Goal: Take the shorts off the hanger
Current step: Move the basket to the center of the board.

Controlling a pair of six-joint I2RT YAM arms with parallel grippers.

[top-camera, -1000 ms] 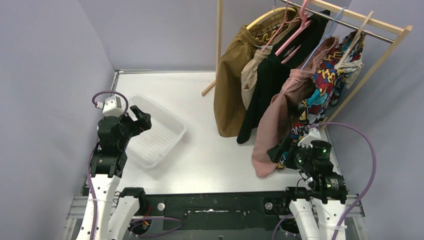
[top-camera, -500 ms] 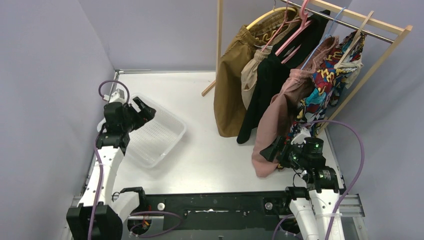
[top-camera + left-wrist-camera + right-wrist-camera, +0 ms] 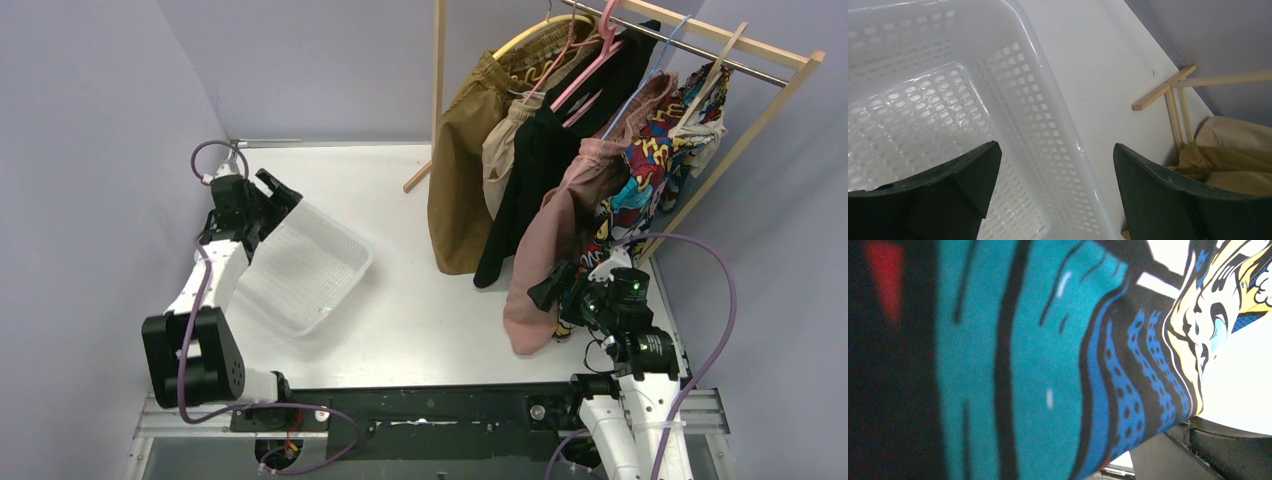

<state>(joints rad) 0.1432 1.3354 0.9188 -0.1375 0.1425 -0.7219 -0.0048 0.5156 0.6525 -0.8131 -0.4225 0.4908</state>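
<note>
Several shorts hang on hangers from a wooden rack (image 3: 780, 75) at the back right: olive-brown shorts (image 3: 458, 170), beige shorts (image 3: 500, 150), black shorts (image 3: 535, 165), dusty pink shorts (image 3: 545, 260) and a comic-print pair (image 3: 640, 185). My right gripper (image 3: 556, 300) is open at the lower edge of the pink and printed pairs. In the right wrist view the printed fabric (image 3: 1048, 365) fills the frame and only one finger (image 3: 1208, 450) shows. My left gripper (image 3: 275, 195) is open and empty over the far corner of the basket (image 3: 330, 285). The left wrist view shows the left gripper (image 3: 1054, 150) above the basket (image 3: 923, 100).
The white perforated basket lies on the left of the white table (image 3: 420, 300). The rack's wooden foot (image 3: 1168, 90) rests on the table behind it, with olive-brown fabric (image 3: 1233, 160) beside it. Grey walls close in on three sides.
My left arm has stretched away from its base, carrying the open gripper up to the basket's far corner. My right gripper has shifted slightly up against the hanging fabric.
</note>
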